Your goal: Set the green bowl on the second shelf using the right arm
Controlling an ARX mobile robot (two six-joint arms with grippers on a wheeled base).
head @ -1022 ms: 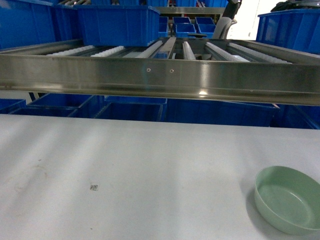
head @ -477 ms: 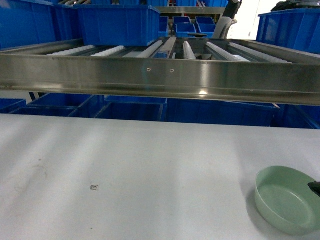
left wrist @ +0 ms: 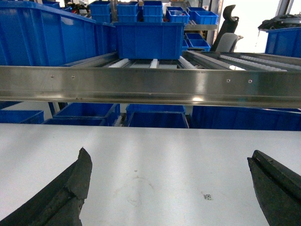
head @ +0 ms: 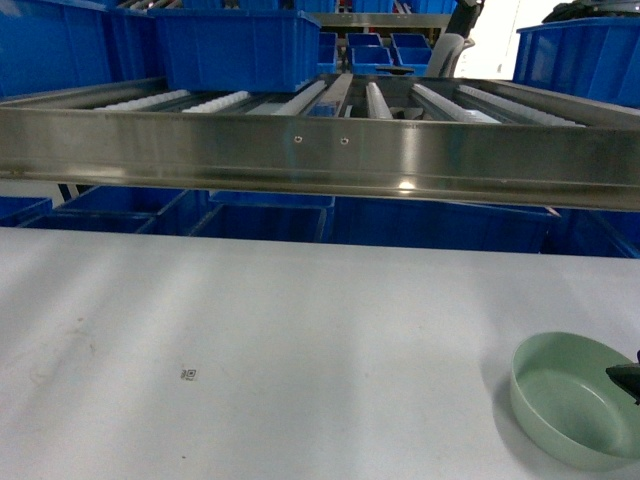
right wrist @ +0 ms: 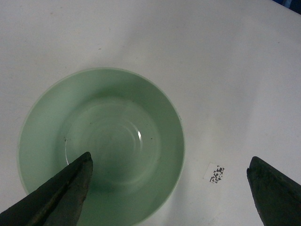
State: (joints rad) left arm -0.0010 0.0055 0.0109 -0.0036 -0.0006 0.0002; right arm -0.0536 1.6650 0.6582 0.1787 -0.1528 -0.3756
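The pale green bowl [head: 572, 400] rests upright on the white table at the near right. One black fingertip [head: 624, 377] of my right arm shows over its right rim. In the right wrist view my right gripper [right wrist: 170, 159] hangs open above the bowl [right wrist: 101, 146]: its left finger is over the bowl's inside and its right finger is over bare table, so the bowl's right rim lies between them. The second shelf [head: 320, 150] is a steel roller rack above the table's far edge. My left gripper [left wrist: 168, 157] is open and empty over the table, facing the shelf [left wrist: 150, 84].
A deep blue crate [head: 235, 45] stands on the shelf's left part and shows again as the crate [left wrist: 149, 40]. More blue crates sit under and behind the rack. Small code stickers [head: 188, 375] [right wrist: 216, 173] lie on the white table [head: 300, 330].
A black tip of my right gripper has come into the head view at the right edge and edged left over the bowl. The bowl has not moved.
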